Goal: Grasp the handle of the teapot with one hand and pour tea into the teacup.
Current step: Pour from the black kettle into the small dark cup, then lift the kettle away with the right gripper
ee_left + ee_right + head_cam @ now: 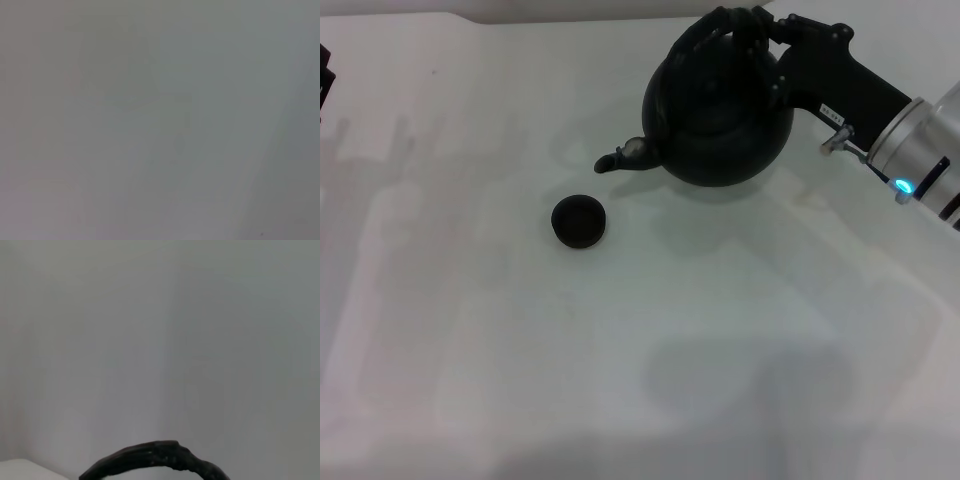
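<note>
The round matte black teapot [725, 125] is at the back right of the white table in the head view. Its short spout [616, 159] points left, toward the teacup [579, 220], a tiny dark round cup a little in front of the spout tip and apart from it. My right gripper [752, 28] reaches in from the right and is shut on the top of the arched black handle [705, 35]. The right wrist view shows only a piece of the handle's arch [155, 455] against a pale wall. My left gripper [324, 85] shows only as a black sliver at the far left edge.
The white table [620, 380] stretches in front of and to the left of the cup, with only soft shadows on it. The left wrist view shows a plain grey surface. My right arm's silver wrist with a lit blue indicator [901, 185] slants in from the right edge.
</note>
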Action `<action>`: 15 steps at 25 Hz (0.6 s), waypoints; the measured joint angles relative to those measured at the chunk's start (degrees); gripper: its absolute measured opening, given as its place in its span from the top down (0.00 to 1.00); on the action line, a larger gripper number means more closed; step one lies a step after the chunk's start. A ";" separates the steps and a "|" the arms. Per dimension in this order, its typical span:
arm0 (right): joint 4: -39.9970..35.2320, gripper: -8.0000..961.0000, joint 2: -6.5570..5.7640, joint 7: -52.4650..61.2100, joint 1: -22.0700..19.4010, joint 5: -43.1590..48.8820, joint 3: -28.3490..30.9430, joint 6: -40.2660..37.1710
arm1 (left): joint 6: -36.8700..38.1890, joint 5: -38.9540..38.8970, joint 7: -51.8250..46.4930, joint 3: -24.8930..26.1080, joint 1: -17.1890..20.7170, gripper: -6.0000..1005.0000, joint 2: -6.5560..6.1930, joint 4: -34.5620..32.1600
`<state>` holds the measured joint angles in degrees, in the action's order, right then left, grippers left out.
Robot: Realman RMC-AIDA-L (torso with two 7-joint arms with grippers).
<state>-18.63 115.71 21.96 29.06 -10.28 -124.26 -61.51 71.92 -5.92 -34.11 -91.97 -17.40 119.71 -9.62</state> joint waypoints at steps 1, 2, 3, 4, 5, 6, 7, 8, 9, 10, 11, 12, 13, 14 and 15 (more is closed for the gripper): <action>0.00 0.79 0.04 -0.49 0.01 0.00 -0.05 0.00 | -0.01 0.00 0.00 0.00 -0.05 0.20 0.00 0.12; 0.00 0.79 0.08 -0.98 0.01 0.00 -0.17 -0.02 | -0.02 0.00 0.00 0.00 -0.10 0.20 0.00 0.23; 0.00 0.79 0.11 -1.54 0.02 0.00 -0.33 -0.04 | -0.02 0.00 0.00 0.01 -0.13 0.20 0.00 0.25; 0.00 0.80 0.14 -2.06 0.02 0.01 -0.48 -0.05 | -0.03 0.00 0.00 0.01 -0.13 0.20 0.00 0.26; -0.02 0.80 0.14 -2.50 0.03 0.00 -0.62 -0.10 | -0.03 0.00 0.00 0.02 -0.14 0.20 0.00 0.26; -0.05 0.80 0.14 -2.92 0.03 0.01 -0.83 -0.16 | -0.03 0.01 0.00 0.02 -0.14 0.20 0.00 0.27; -0.13 0.80 0.14 -3.35 0.03 0.01 -1.09 -0.22 | -0.03 0.01 0.00 0.03 -0.15 0.20 0.00 0.28; -0.65 0.80 0.14 -4.22 0.03 0.01 -1.50 -0.24 | -0.03 0.01 0.00 0.04 -0.15 0.20 0.00 0.29; -0.65 0.80 0.14 -4.22 0.03 0.01 -1.50 -0.24 | -0.04 0.01 0.00 0.04 -0.16 0.20 0.00 0.30; -1.05 0.80 0.13 -4.70 0.03 0.01 -1.54 -0.19 | -0.04 0.01 0.00 0.04 -0.16 0.20 0.00 0.30; -1.26 0.80 0.14 -4.91 0.03 0.01 -1.55 -0.10 | -0.04 0.01 0.00 0.04 -0.17 0.20 0.00 0.31; -1.36 0.80 0.13 -5.07 0.03 0.00 -1.55 0.00 | -0.04 0.01 0.00 0.04 -0.17 0.20 0.00 0.31; -1.41 0.80 0.13 -5.12 0.03 0.00 -1.56 0.19 | -0.04 0.01 0.00 0.04 -0.18 0.20 0.00 0.31; -1.51 0.80 0.15 -5.14 0.03 -0.02 -1.57 0.43 | -0.04 0.01 0.00 0.04 -0.20 0.20 0.00 0.31; -1.69 0.80 0.19 -5.15 0.03 -0.04 -1.58 0.88 | -0.04 0.01 0.00 0.04 -0.23 0.20 0.00 0.31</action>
<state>-20.32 115.90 16.81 29.10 -10.32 -125.84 -60.63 71.89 -5.91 -34.10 -91.93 -17.63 119.71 -9.31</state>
